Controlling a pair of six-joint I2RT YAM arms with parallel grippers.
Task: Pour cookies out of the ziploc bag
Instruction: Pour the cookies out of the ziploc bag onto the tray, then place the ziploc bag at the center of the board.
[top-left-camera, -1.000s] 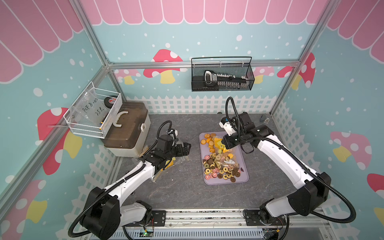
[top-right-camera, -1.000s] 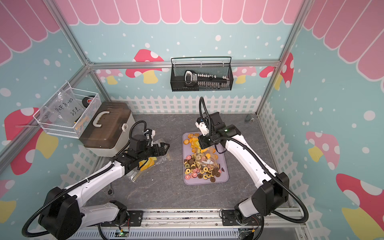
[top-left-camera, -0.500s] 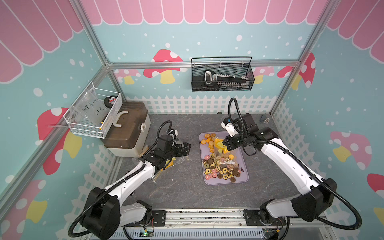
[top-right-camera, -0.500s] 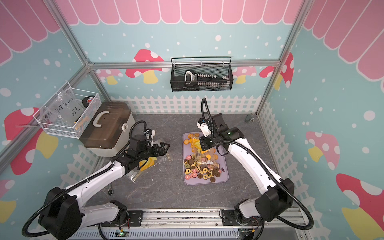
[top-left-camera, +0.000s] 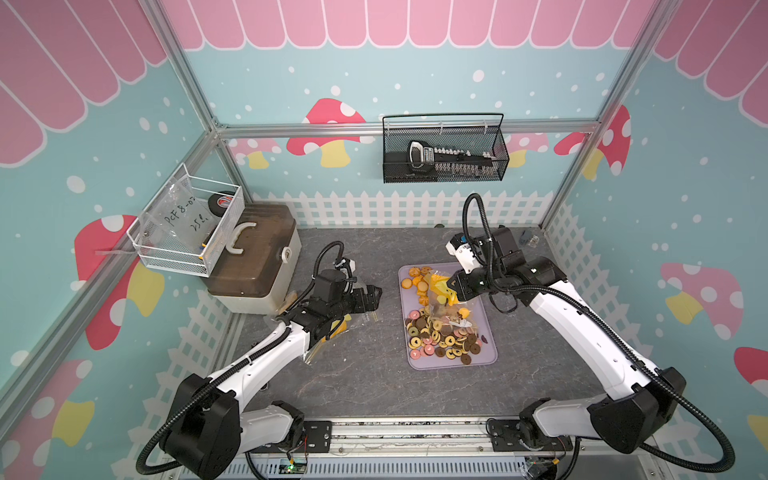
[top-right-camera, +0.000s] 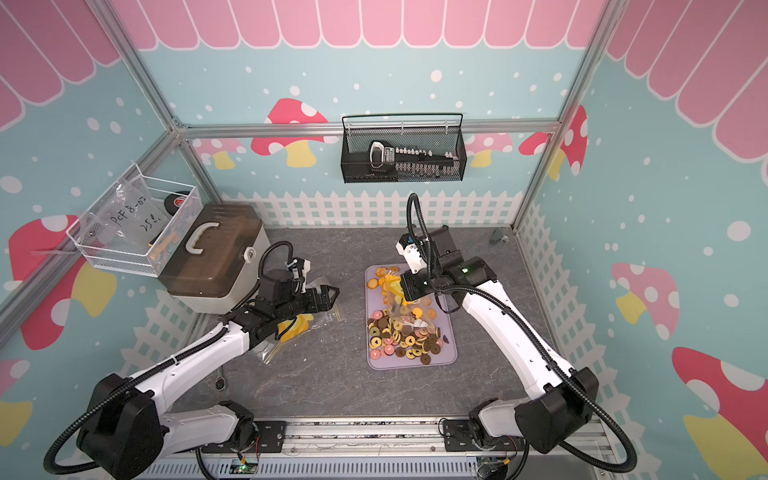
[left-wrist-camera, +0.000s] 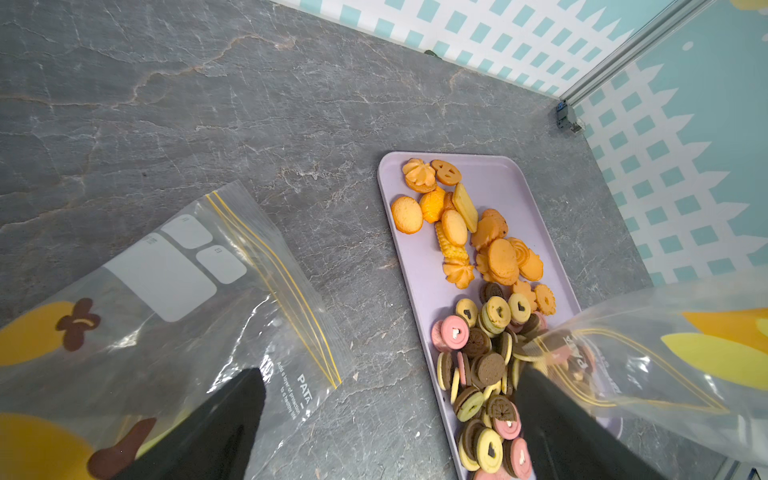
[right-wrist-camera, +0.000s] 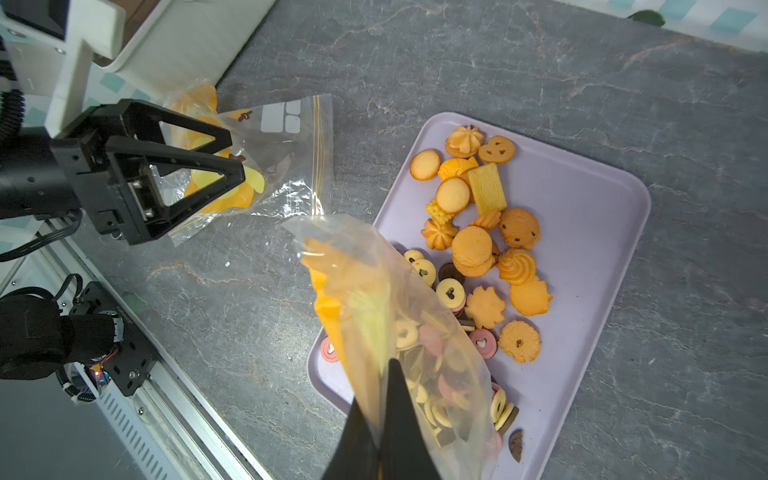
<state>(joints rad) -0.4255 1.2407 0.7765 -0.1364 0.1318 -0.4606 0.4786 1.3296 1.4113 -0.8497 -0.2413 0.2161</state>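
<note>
Grey stone-patterned table (top-left-camera: 353, 386) is filling the floor of the cell, with both arms reaching in from the near rail.

Left side: the left gripper (top-left-camera: 371, 299) is hovering with its jaws spread wide and nothing between them. It is hanging over a second bag (left-wrist-camera: 166, 291), which is lying flat on the table with its yellow zip edge pointing toward the tray. No cookies are showing in this second bag.

Right side: the right gripper (right-wrist-camera: 390, 399) is pinching one end of the bag (right-wrist-camera: 374, 291), jaws closed tight on the film. The bag is hanging slantwise from the gripper over the tray (right-wrist-camera: 602, 232), and its zip mouth is resting on the cookie pile. Whether any cookies are inside the bag cannot be told, since those seen through the film may be lying beneath it.

Cookies (top-left-camera: 440, 336) are lying on the tray: brown, pink and yellow ring ones (left-wrist-camera: 478, 361) are heaping at the near half, and orange ones (left-wrist-camera: 478, 232) are spreading over the far half. One dark piece is sitting near the tray's near right edge.

Farther left, a box (top-left-camera: 253, 257) with a handle is standing beside the fence. A wire basket (top-left-camera: 187, 232) is hanging on the left wall, and a mesh basket (top-left-camera: 444, 153) is hanging on the back wall.
</note>
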